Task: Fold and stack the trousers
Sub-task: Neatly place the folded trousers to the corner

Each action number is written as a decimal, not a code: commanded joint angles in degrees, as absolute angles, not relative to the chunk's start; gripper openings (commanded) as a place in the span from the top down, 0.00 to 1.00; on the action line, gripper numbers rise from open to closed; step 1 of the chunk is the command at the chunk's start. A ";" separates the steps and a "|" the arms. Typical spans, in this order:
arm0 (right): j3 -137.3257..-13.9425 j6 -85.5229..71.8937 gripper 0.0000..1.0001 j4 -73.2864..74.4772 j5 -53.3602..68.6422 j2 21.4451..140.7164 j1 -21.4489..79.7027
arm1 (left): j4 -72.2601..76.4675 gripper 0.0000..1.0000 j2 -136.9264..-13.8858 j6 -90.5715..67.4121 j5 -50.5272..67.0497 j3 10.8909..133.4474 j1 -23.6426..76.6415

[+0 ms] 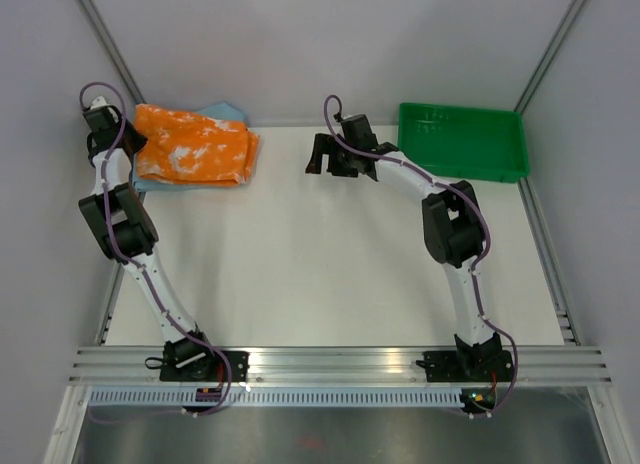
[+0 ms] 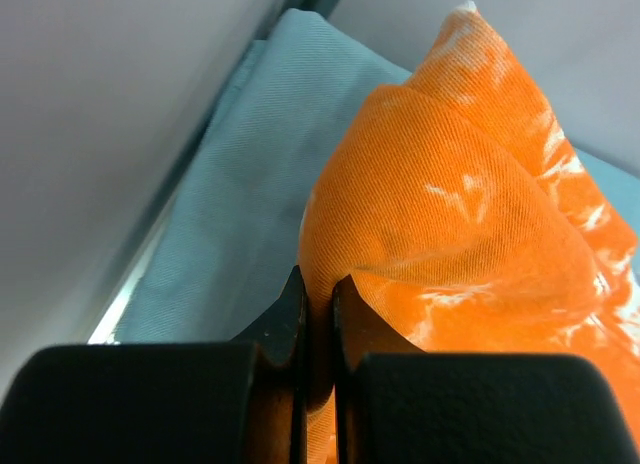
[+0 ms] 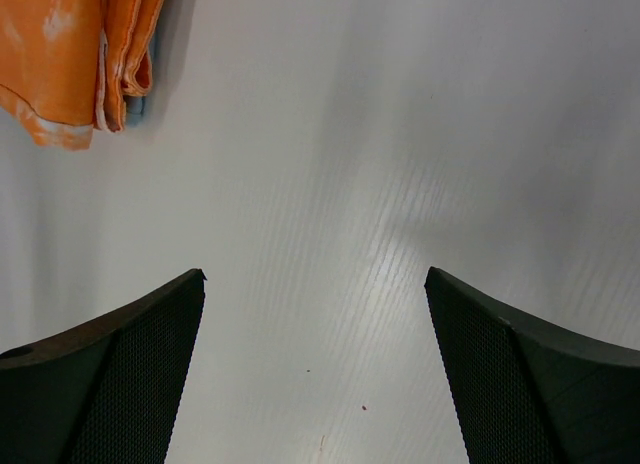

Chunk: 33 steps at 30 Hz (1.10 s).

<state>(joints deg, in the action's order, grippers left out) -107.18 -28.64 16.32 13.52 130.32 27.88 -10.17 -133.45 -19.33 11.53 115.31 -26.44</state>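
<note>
At the table's (image 1: 330,264) far left corner, seen from above, the trousers (image 1: 195,144) lie folded on a pale blue cloth (image 1: 228,112). The left arm (image 1: 125,224) reaches along the left edge to them, and the right arm (image 1: 450,224) bends leftwards at the far side, near the green tray (image 1: 465,172).

Left wrist view: the left gripper (image 2: 318,289) is clamped on an orange fold. Any pull-back before release would likely drag the bundle open.

Right wrist view: the right gripper (image 3: 315,274) hangs spread wide over the table, holding nothing.
</note>
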 commanded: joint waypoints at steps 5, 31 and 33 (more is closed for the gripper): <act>-107.06 -25.31 0.02 19.51 12.74 124.63 28.12 | -2.64 0.98 -128.32 -12.49 -9.14 116.10 -28.22; -113.03 -18.91 0.02 22.67 8.98 119.29 25.76 | -2.55 0.22 -116.39 -11.16 -0.71 105.13 -24.44; -112.33 -17.76 0.02 23.47 3.44 116.65 24.18 | -3.86 0.21 -113.74 -12.21 -0.62 101.44 -23.04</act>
<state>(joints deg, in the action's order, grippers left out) -110.00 -20.91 22.72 11.09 125.36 26.74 -6.02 -120.90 -11.70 -2.07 104.42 -24.45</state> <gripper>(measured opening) 0.979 0.780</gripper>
